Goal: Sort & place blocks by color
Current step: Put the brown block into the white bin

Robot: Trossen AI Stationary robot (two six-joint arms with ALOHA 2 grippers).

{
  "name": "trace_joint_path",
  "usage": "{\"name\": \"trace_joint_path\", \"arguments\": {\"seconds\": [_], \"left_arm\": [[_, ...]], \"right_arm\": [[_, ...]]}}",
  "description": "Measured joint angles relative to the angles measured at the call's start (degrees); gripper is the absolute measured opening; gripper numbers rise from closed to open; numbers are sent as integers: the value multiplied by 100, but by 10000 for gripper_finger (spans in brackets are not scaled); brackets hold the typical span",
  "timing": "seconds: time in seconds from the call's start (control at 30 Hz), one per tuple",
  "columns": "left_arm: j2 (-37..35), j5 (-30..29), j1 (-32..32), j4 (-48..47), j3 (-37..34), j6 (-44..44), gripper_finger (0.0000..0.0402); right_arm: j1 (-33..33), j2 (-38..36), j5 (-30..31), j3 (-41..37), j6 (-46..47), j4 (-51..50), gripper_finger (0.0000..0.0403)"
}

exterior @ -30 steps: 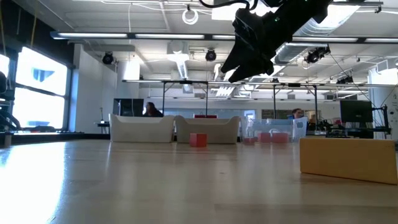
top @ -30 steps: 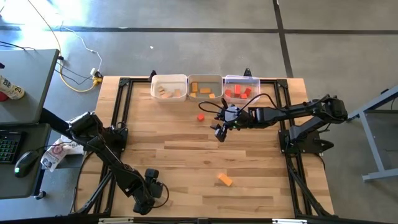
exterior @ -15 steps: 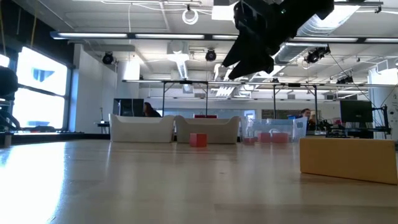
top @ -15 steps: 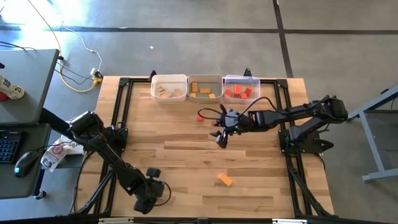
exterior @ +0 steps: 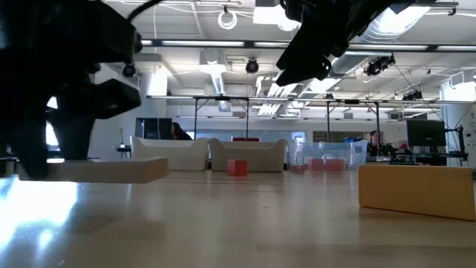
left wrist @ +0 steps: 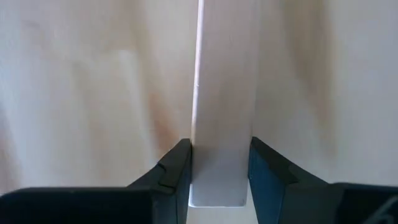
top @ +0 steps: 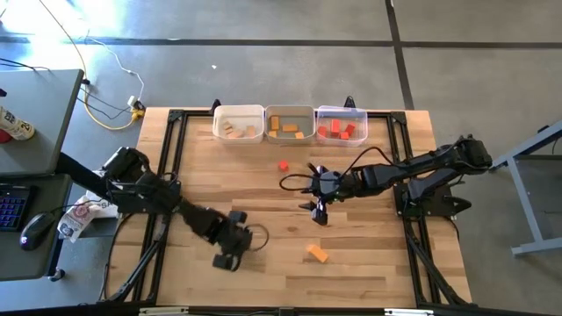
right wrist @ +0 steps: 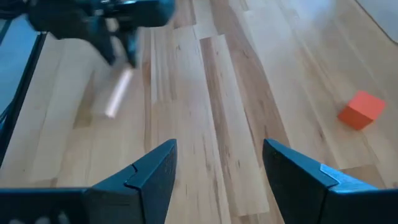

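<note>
Gripping a plain wood bar (left wrist: 224, 93), the left gripper (top: 230, 248) hangs over the near-left part of the table (top: 263, 290), its jaws shut tight on the bar's end; from table height the bar (exterior: 104, 170) shows level and clear of the surface. Just to its right, toward the near edge, an orange block (top: 317, 254) lies alone on the boards; in the low view it (exterior: 415, 189) sits large at the right.

Farther in, over the table's middle, the right gripper (top: 320, 211) hovers with its jaws spread wide and nothing between them. Its wrist camera looks past the open jaws to a small red block (right wrist: 361, 110) and to the left gripper with the bar (right wrist: 118, 93) beyond.

Past that, the small red block (top: 284, 164) rests by itself, a little short of the bins.

Along the far edge three bins stand side by side: the left bin (top: 239, 111) holds plain wood blocks (top: 233, 129), the middle bin (top: 290, 111) orange blocks (top: 288, 129), the right bin (top: 341, 111) red blocks (top: 341, 131).
</note>
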Motion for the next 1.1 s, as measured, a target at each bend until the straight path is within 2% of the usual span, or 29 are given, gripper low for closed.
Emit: {"name": "trace_joint_path", "arguments": {"seconds": [0.33,0.87,1.0,1.1], "left_arm": [[-7,237,1223,230,4,1488,96],[-135,258,2854,626,265,2489,96],[-138,253,3193,588,381,2780,96],[-138,-36,3454,420,536,2999,96]], "right_arm": [[162,0,-5,0,-779,-41,224],[157,0,44,0,-943,-225,224],[150,0,407,0,-957,-246,224],[150,0,583,0,-1047,-303,224]]}}
